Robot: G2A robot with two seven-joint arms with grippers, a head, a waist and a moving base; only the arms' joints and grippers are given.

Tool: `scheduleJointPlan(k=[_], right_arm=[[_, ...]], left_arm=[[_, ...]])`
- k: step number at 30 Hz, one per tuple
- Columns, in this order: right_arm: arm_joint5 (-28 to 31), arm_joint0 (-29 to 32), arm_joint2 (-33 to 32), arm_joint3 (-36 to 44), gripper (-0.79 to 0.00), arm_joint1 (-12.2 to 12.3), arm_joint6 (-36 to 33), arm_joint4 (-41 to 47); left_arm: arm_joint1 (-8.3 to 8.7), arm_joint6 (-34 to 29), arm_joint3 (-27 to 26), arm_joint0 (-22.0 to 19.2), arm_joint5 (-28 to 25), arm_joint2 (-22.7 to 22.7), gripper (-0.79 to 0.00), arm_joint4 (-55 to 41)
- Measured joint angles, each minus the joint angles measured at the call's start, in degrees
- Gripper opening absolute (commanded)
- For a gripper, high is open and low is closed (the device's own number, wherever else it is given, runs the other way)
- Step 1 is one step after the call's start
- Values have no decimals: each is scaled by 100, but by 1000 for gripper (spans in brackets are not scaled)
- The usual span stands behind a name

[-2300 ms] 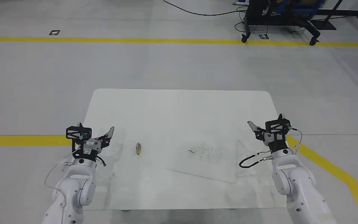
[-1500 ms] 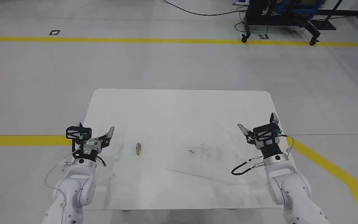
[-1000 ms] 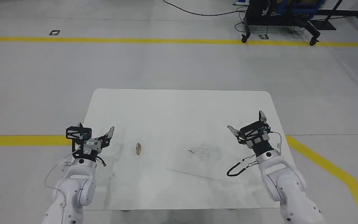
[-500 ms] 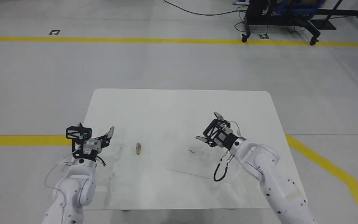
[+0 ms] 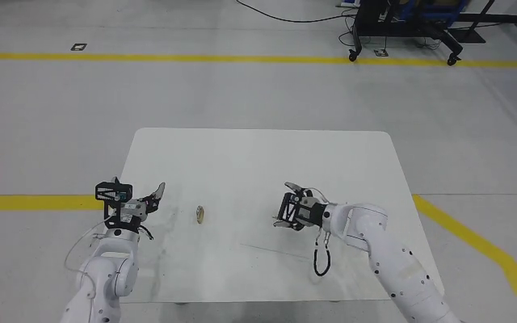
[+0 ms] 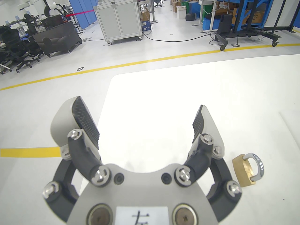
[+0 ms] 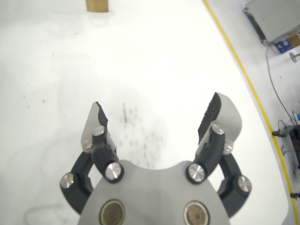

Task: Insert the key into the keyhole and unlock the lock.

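Note:
A small brass padlock [image 5: 199, 213] with a silver shackle lies on the white table [image 5: 258, 157], left of centre. My left gripper [image 5: 136, 195] hangs open over the table's left edge; in its wrist view the gripper [image 6: 139, 106] is empty and the padlock [image 6: 243, 171] lies just off to one side. My right gripper [image 5: 283, 207] stands open low over the table's middle, pointing toward the padlock [image 7: 96, 2], which lies well ahead of it. Between the right gripper's [image 7: 157, 101] fingers the table bears grey scuff marks [image 7: 140, 132] and one small thin key.
A black cable loop [image 5: 321, 260] dangles from the right arm over the table's front. A faint straight line [image 5: 291, 253] crosses the table near the front. Yellow floor tape [image 5: 242, 58] and a wheeled stand [image 5: 404, 28] lie far behind.
The right arm has swung from the table's right edge leftward to the middle, its gripper turning toward the padlock. The left arm and the padlock have not moved.

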State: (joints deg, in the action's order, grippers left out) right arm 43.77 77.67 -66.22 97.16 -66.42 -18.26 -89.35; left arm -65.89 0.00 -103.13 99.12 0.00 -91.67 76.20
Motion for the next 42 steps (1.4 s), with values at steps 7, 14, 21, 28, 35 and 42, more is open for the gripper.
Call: scheduleJointPlan(k=[7, 14, 21, 28, 35, 42], right_arm=[[722, -307, 313, -254, -520, -6, -143, 171], [642, -751, 823, -667, -588, -116, -532, 359], [424, -890, 963, -794, -785, -144, -872, 444], [329, -719, 814, -410, -785, -68, -819, 262], [184, -350, 470, 152, -785, 71, -105, -268], [64, -187, 178, 171, -785, 151, 799, -442]], left_arm=[[0, 0, 0, 0, 0, 0, 0, 0], [0, 0, 0, 0, 0, 0, 0, 0], [0, 0, 0, 0, 0, 0, 0, 0], [0, 0, 0, 0, 0, 0, 0, 0], [0, 0, 0, 0, 0, 0, 0, 0], [0, 0, 0, 0, 0, 0, 0, 0]])
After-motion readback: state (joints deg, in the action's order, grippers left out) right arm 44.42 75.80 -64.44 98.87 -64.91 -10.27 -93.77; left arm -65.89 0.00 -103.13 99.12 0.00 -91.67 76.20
